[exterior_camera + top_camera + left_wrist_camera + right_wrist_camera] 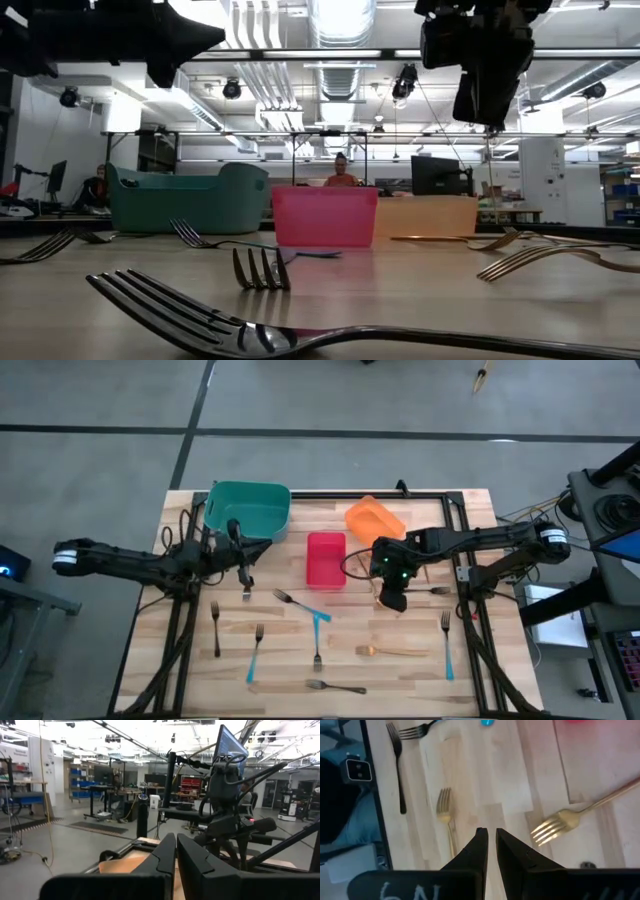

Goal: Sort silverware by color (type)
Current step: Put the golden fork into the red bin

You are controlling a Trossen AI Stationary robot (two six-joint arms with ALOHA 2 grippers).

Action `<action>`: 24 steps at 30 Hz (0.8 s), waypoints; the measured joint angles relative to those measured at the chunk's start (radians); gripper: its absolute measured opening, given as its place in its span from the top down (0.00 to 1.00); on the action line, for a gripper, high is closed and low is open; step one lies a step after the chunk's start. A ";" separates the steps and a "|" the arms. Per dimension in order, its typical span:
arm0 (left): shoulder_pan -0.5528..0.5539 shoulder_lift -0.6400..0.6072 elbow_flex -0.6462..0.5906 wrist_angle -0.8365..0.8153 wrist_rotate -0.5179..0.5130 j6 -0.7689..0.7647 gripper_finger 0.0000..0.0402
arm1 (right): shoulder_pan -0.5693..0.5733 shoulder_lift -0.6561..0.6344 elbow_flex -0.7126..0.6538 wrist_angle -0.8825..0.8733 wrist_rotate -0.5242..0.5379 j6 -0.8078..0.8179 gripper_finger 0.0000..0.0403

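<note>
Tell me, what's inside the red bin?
From above, the red bin shows only its own red floor; nothing seems to lie in it. From table height its front wall hides the inside.

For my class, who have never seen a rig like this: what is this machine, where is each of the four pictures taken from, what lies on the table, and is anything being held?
This is a robot with two dark jointed arms at a pale wooden table. One picture looks straight down, one looks level across the tabletop, and two come from cameras on the wrists.

At the back stand a teal plastic bin, a red plastic bin and an orange plastic bin. Thin forks lie scattered in front: two gold forks, light-blue-handled forks and dark forks.

The left gripper hovers by the teal bin, fingers shut, holding nothing. The right gripper hangs above the table near two gold forks, fingers nearly together, also holding nothing.
</note>
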 joint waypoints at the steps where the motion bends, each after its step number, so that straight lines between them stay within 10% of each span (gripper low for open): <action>1: 0.000 0.005 0.000 0.005 0.000 -0.005 1.00 | 0.000 0.001 0.000 0.005 0.000 0.000 0.93; 14: 0.000 0.013 0.001 0.030 0.000 -0.073 1.00 | 0.193 0.109 0.000 0.101 0.011 0.093 0.93; 24: 0.000 0.024 0.001 0.043 0.000 -0.144 1.00 | 0.518 0.213 0.000 0.097 0.288 0.258 0.93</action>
